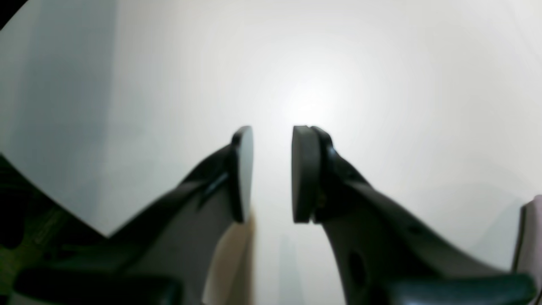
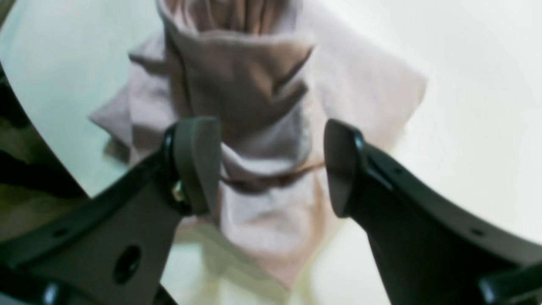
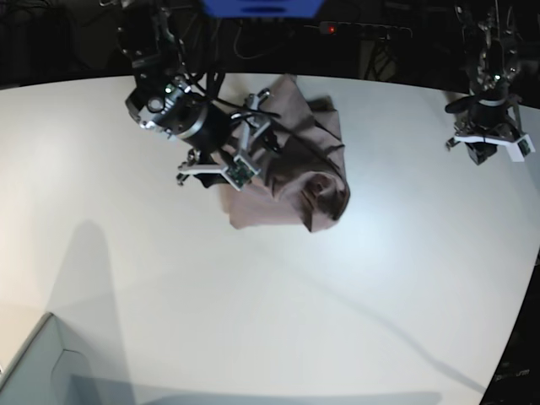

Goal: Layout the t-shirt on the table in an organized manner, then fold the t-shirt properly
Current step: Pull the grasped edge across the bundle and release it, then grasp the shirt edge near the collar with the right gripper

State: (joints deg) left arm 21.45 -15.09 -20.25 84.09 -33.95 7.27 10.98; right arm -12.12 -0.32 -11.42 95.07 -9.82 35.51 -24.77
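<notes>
The right gripper [image 2: 271,167] hangs spread wide over the t-shirt [image 2: 254,127] — a crumpled mauve heap (bunched, not flat) lying directly below and ahead of its jaws, nothing pinched between them. The left gripper [image 1: 271,173] stands well apart above the bare table [image 1: 381,84], jaws narrowly parted with nothing between them — only a sliver of cloth shows at its far right.
</notes>
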